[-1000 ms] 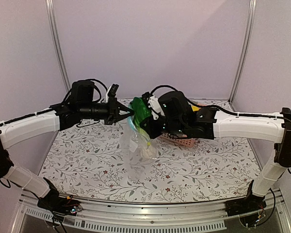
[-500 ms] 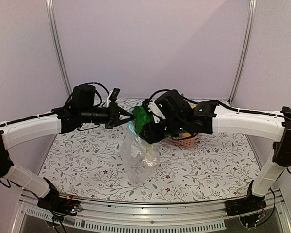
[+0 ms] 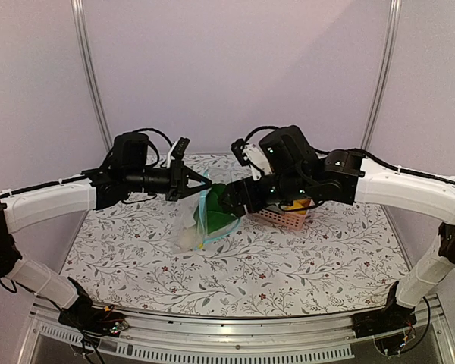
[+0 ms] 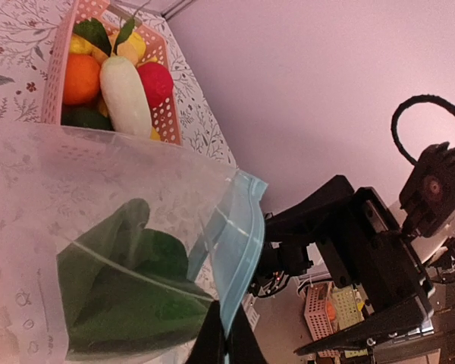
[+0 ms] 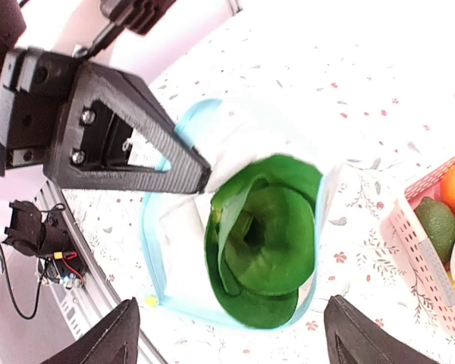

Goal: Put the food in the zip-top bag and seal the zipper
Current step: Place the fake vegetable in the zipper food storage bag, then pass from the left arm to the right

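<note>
The zip-top bag (image 3: 194,221) hangs from my left gripper (image 3: 202,184), which is shut on its light-blue zipper (image 4: 240,250) edge. A bok choy (image 5: 264,241) sits inside the bag, green leaves up at the open mouth and its white stem low in the bag (image 3: 185,238). My right gripper (image 5: 235,337) is open just above the mouth, holding nothing, its fingertips (image 5: 115,339) wide either side. More food lies in the pink basket (image 4: 165,114): a red round fruit (image 4: 156,82) and an orange round fruit (image 4: 81,78).
The pink basket (image 3: 282,217) stands on the flowered table behind my right arm (image 3: 398,186). It also holds a white vegetable (image 4: 124,92), a yellow piece and dark green items. The table's near rail (image 3: 235,334) runs along the front.
My right gripper has opened and let go of the bok choy, which dropped into the bag. The right arm drew up and to the right; the bag's bottom swung left.
</note>
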`<state>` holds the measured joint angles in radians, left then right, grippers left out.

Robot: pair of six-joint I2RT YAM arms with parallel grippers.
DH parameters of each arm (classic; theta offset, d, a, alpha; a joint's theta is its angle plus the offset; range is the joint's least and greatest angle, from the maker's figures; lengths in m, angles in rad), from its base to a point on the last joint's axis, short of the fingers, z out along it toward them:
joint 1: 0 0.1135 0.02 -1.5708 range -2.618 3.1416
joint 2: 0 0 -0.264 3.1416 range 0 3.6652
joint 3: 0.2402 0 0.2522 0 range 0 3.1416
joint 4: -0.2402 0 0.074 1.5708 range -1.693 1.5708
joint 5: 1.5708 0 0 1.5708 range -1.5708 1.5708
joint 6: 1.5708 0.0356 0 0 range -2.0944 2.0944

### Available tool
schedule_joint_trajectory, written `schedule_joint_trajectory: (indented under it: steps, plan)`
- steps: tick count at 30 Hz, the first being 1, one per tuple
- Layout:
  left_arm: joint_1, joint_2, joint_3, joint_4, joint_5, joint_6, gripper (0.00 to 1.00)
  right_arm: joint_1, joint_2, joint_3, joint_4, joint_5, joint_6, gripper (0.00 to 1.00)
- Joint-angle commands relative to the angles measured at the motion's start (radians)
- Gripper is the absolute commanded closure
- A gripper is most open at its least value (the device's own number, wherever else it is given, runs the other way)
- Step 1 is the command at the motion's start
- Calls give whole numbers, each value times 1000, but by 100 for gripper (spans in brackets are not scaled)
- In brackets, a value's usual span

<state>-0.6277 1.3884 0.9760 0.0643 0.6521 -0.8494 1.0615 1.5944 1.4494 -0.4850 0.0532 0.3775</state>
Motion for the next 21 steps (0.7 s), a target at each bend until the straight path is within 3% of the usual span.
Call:
schedule_joint_trajectory:
  steps: [1, 4, 11, 17, 21]
  plan:
    - [5, 0, -10, 11, 7, -2, 100, -12, -52, -58, 23, 143, 42, 17]
    - [6, 0, -5, -3, -5, -3, 100, -31, -89, -148, 67, 175, 80, 20]
    - [6, -4, 2, 2, -3, -14, 100, -38, -124, -282, 193, 67, 139, 40]
    - [6, -2, 9, -3, 0, -14, 100, -38, -96, -288, 226, 111, 173, 55]
    - [6, -1, 10, -4, 0, -13, 100, -37, -64, -260, 235, 127, 174, 59]
